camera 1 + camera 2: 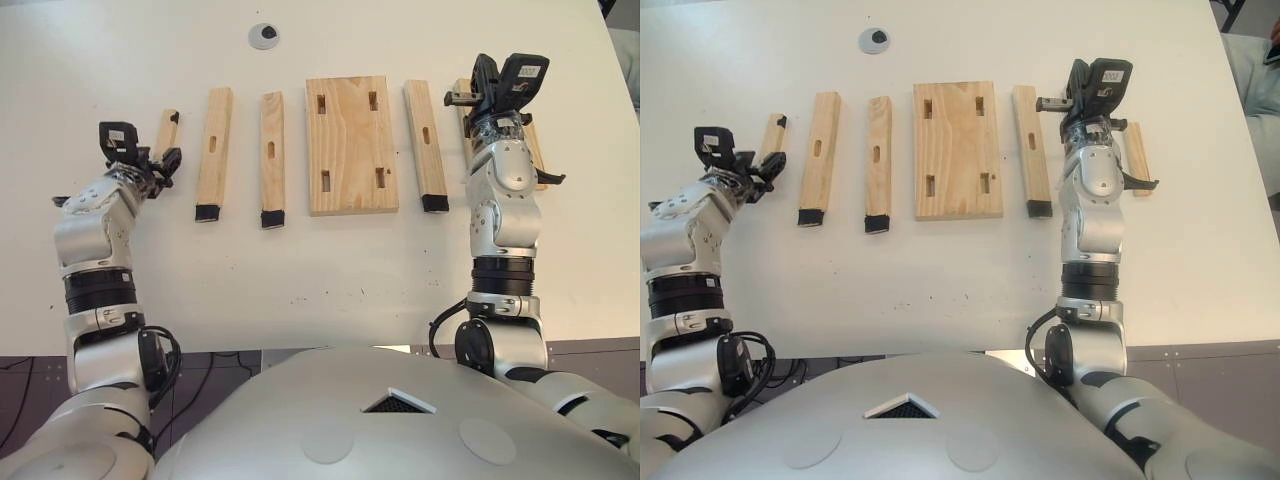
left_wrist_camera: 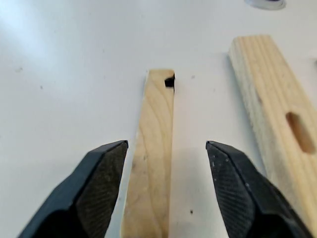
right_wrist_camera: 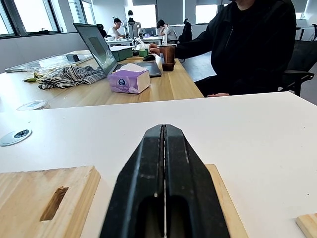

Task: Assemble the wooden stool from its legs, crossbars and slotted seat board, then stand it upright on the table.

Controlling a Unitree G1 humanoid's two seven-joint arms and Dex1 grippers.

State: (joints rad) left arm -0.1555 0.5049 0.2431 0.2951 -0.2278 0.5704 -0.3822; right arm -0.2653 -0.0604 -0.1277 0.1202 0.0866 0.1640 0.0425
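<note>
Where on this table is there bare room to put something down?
The widest bare patch is the table strip between the row of wooden pieces and the near edge. A thinner one runs beyond the row, beside the round cap. Crowded: the row itself, legs flanking the seat board, gaps narrow.
</note>
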